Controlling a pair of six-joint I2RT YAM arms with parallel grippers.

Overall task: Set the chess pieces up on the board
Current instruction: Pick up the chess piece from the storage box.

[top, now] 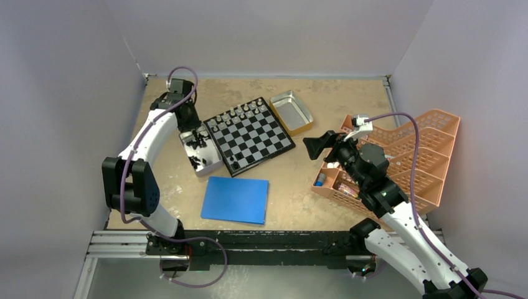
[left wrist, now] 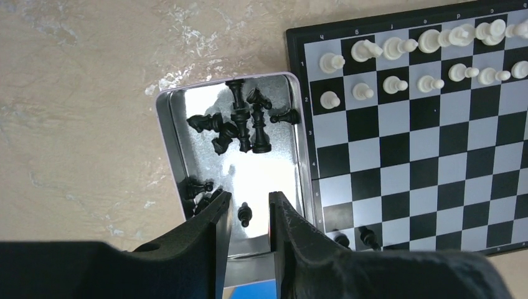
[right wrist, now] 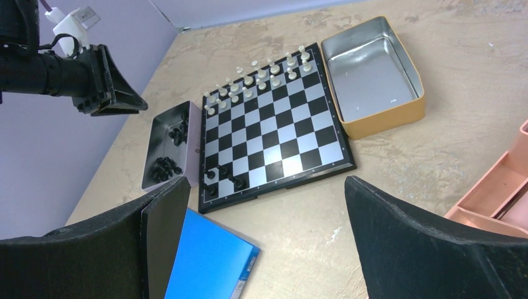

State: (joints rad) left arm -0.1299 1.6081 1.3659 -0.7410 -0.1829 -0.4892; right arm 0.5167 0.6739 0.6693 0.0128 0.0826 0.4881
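I hold my left pincer (left wrist: 249, 198) narrowly parted, a black pawn (left wrist: 245, 214) in the tray below its tips; my right pincer (right wrist: 268, 184) gapes released, board (right wrist: 274, 134) ahead.

tray (left wrist: 187, 149) shiny metal; board (left wrist: 411, 163) glossy, smooth; tabletop (left wrist: 75, 124) matt, mottled

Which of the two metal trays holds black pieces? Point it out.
The silvery tray along the board's left edge in the top view: black pieces lie heaped in it. The yellow-sided tray, by the board's far right corner, holds nothing.
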